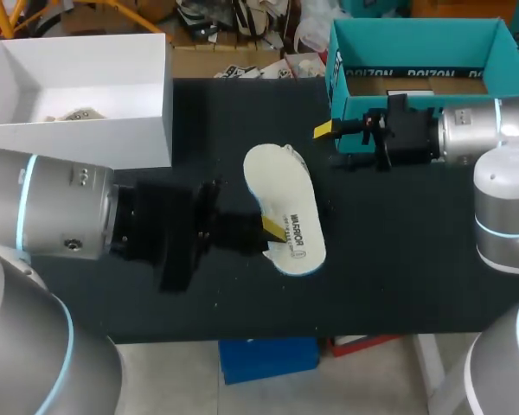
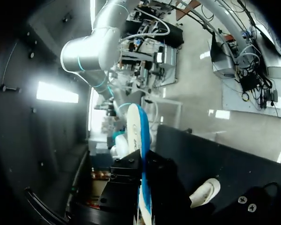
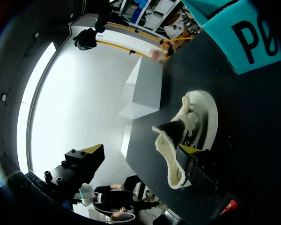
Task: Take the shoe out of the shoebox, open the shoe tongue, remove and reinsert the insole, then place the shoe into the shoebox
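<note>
Insole (image 1: 285, 206) gripped by left jaws, held tilted above middle of table (image 1: 398, 259), printed top face turned up. Shoe (image 3: 199, 110) seen on table just beside insole, outside both boxes. Right jaws held open, nothing gripped, just beside teal shoebox (image 1: 415, 105) at far right. White box (image 1: 78, 134) set at far left.

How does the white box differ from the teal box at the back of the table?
The white box stands far left, the teal box far right. The white box is plain outside; the teal box bears print. The white box holds something pale and crumpled; the teal box shows a brown floor. Both are open-topped.
</note>
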